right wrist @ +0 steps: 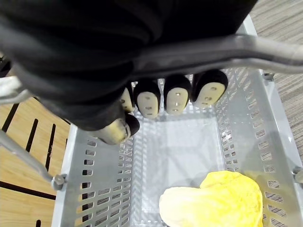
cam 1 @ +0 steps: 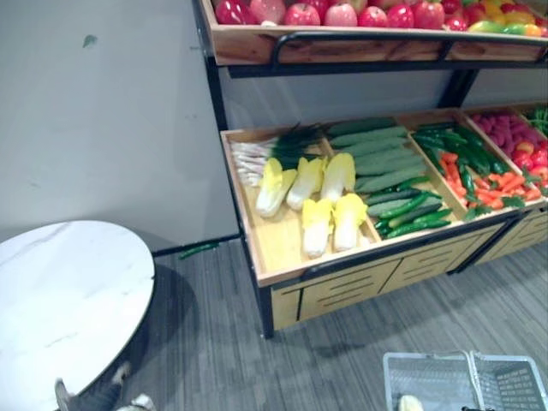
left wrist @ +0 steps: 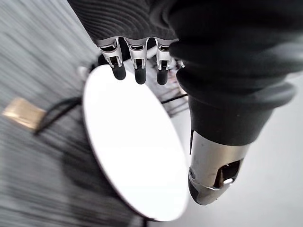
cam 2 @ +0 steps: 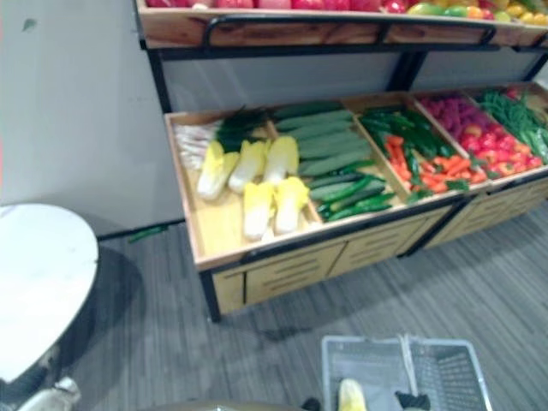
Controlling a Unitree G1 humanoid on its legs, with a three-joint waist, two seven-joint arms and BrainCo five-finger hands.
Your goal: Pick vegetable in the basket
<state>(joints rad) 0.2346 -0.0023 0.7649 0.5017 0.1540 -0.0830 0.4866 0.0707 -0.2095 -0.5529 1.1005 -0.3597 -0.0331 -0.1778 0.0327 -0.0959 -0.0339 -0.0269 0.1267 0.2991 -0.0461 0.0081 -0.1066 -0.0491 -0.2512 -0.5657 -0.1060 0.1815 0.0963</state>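
A grey plastic basket [cam 1: 428,366] hangs low in front of the vegetable stand. In the right wrist view my right hand [right wrist: 174,96] has its fingers curled round the basket's handle [right wrist: 222,51]. One yellow napa cabbage [right wrist: 214,203] lies on the basket's floor, its tip also visible as the cabbage [cam 2: 351,396] in the right eye view. Several more napa cabbages [cam 1: 317,201] lie in the stand's leftmost wooden bin. My left hand [left wrist: 138,64] hangs over a round white table, fingers straight and holding nothing.
The stand's lower shelf [cam 1: 282,248] also holds spring onions [cam 1: 257,154], cucumbers [cam 1: 377,154], green peppers and carrots [cam 1: 501,184]. Red apples [cam 1: 342,13] fill the left part of the upper shelf. The round white table [cam 1: 60,300] stands at the left. A green pepper [cam 1: 199,249] lies on the floor.
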